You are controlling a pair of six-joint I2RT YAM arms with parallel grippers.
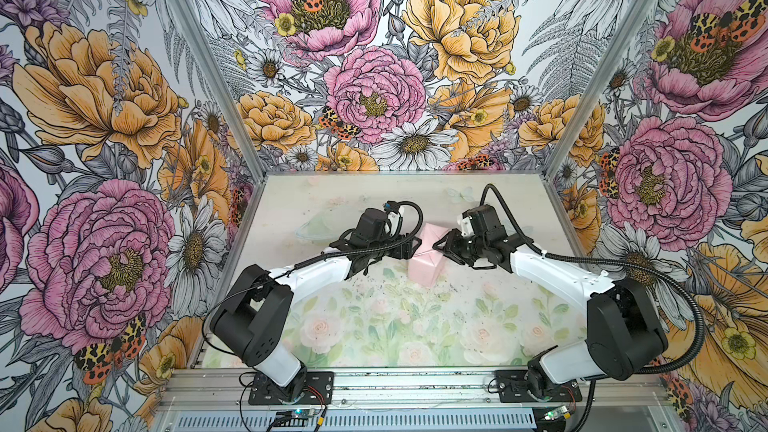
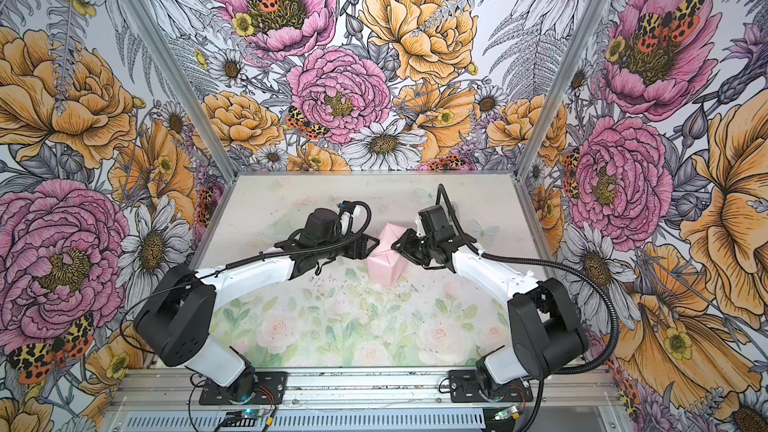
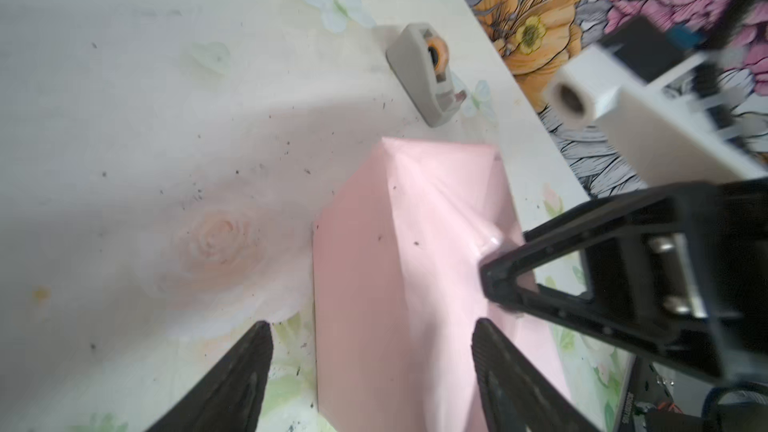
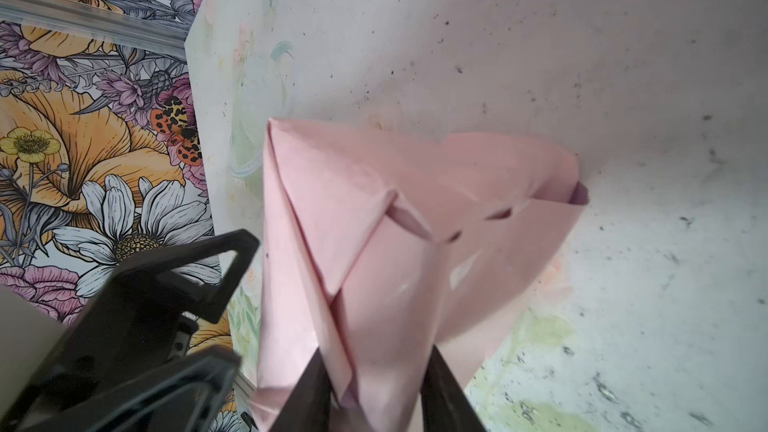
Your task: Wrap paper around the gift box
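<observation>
pale pink creased paper (image 1: 424, 257) folded into a boxy parcel. right gripper (image 4: 374, 351) pinches its end flap; left gripper (image 3: 372, 326) spread wide at its opposite side, empty.

Your white-and-black left arm (image 1: 316, 270) and matching right arm (image 1: 548, 268) both reach inward from their bases, forearms low, wrists almost facing each other in both top views. Your black left gripper (image 3: 370, 324) stands with its fingers spread wide. Your black right gripper (image 4: 374, 353) pinches a fold of the pale pink paper (image 4: 374, 284).
</observation>
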